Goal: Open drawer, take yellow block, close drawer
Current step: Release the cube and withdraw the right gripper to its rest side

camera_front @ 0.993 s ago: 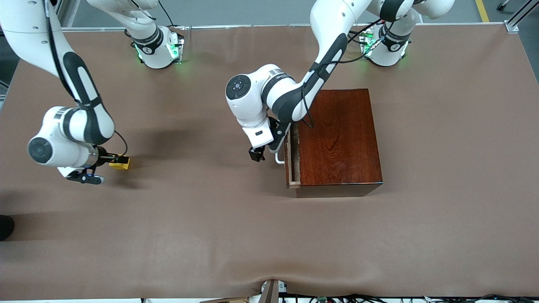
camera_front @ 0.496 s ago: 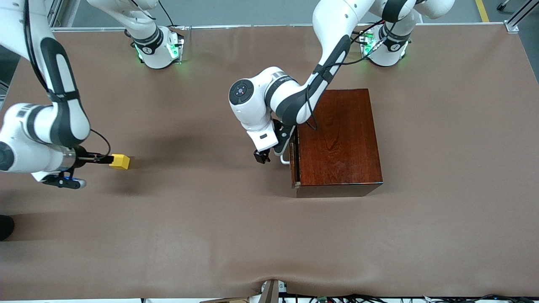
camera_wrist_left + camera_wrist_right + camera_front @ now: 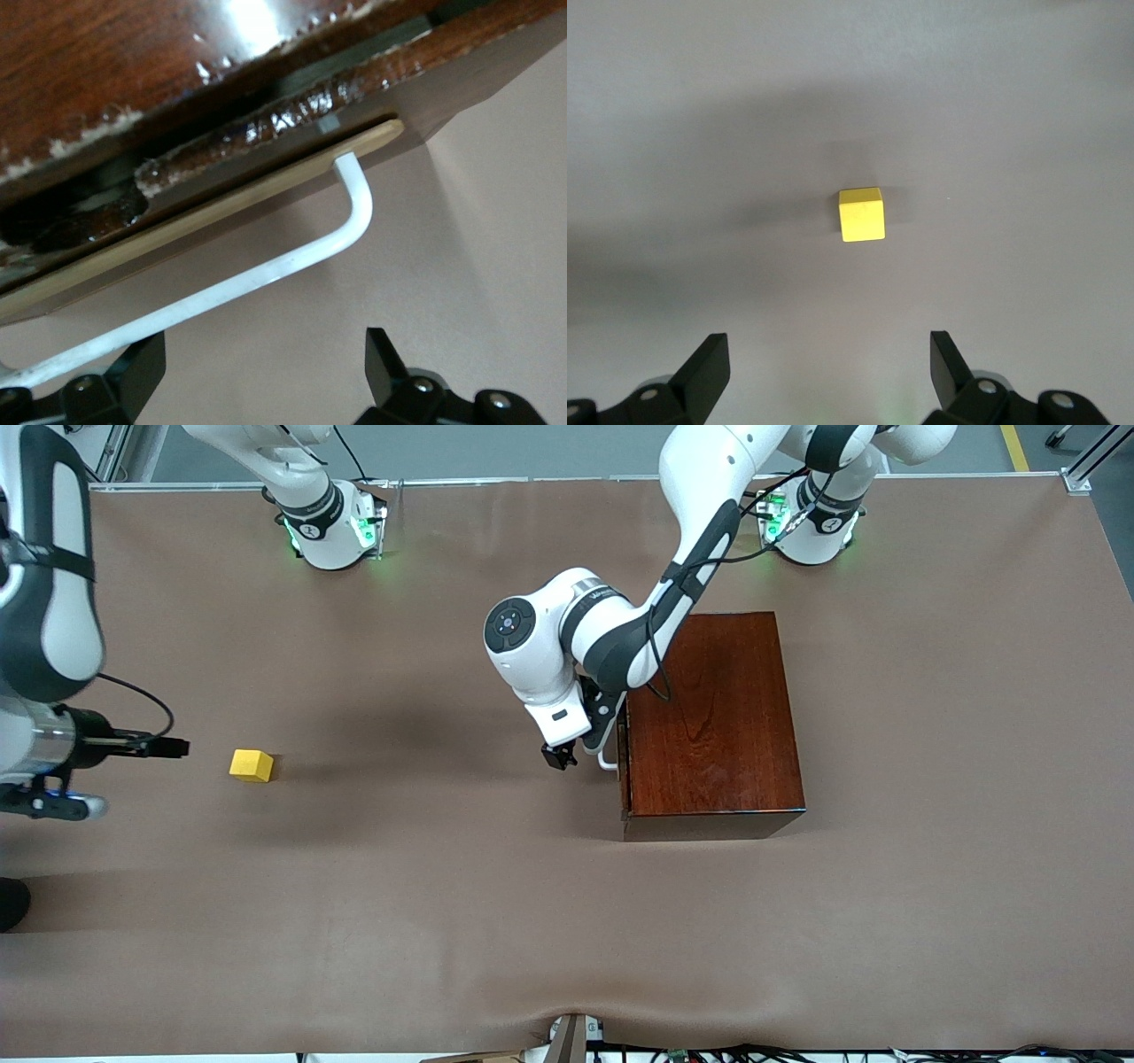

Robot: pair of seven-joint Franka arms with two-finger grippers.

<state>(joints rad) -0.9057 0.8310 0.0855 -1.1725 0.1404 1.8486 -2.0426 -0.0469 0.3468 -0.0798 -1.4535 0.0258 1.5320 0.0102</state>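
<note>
The yellow block [image 3: 252,765] lies alone on the table toward the right arm's end, and it also shows in the right wrist view [image 3: 861,214]. My right gripper [image 3: 180,747] is open and empty, apart from the block, farther toward that end [image 3: 828,372]. The drawer [image 3: 625,757] sits pushed into the dark reddish-brown wooden box [image 3: 718,717], with its white handle [image 3: 607,760] sticking out. My left gripper [image 3: 560,758] is open just in front of the handle [image 3: 266,274], holding nothing. One of its fingers [image 3: 142,372] is right next to the bar.
The two arm bases [image 3: 332,527] [image 3: 811,522] stand at the table edge farthest from the front camera. The brown table cover [image 3: 496,921] spreads bare around the block and nearer the front camera.
My right gripper let go of the yellow block and drew back toward the right arm's end. My left gripper moved toward the box, and the drawer slid in.
</note>
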